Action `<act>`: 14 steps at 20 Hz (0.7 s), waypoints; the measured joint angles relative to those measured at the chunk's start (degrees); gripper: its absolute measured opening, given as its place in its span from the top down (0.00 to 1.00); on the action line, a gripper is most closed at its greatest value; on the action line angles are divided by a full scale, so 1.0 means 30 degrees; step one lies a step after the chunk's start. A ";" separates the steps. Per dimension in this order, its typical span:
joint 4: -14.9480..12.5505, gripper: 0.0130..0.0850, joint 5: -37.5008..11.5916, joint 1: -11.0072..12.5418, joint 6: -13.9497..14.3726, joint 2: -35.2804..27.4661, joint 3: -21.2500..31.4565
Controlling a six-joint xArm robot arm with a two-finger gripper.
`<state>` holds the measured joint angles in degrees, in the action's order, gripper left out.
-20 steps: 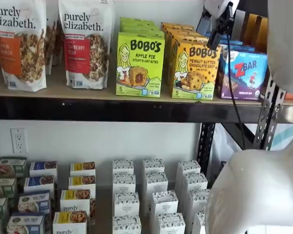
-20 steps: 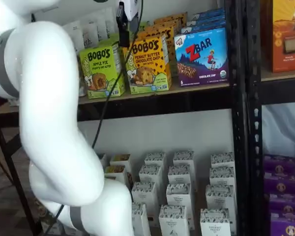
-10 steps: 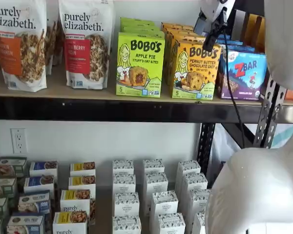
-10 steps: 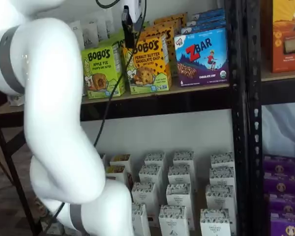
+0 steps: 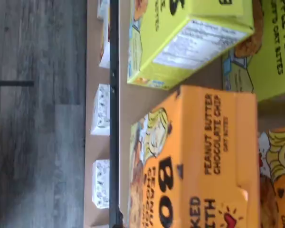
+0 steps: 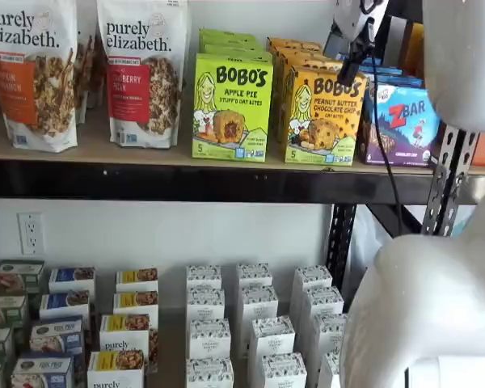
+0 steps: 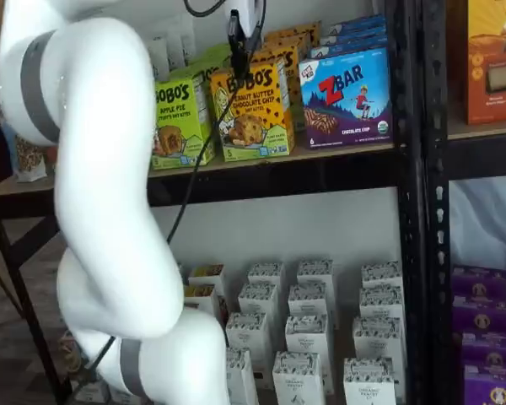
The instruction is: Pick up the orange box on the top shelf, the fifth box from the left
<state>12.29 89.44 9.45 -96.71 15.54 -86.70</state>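
Note:
The orange box stands upright on the top shelf, between a lime-green Apple Pie carton and a ZBar carton; it shows in both shelf views. More orange cartons stand behind it. My gripper hangs just in front of the box's upper edge, with a cable beside it. In a shelf view its black fingers show side-on over the box's top left corner, with no gap to read. The wrist view looks down on the box's top and front at the shelf board's edge.
The Apple Pie carton and ZBar carton flank the orange box closely. Granola bags stand further left. A black upright is to the right. White cartons fill the lower shelf. My white arm covers part of the view.
The gripper has moved sideways along the top shelf, from near the Apple Pie carton's edge to the orange box's top corner. The boxes have not moved.

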 joint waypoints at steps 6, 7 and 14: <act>-0.0840 0.00 0.1325 -0.0152 -0.0012 -0.1423 -0.1430; -0.0912 0.00 0.1397 -0.0205 0.0022 -0.1533 -0.1505; -0.1548 0.00 0.2105 -0.0692 0.0367 -0.2122 -0.1907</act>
<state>7.65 95.76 7.38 -95.61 9.18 -92.42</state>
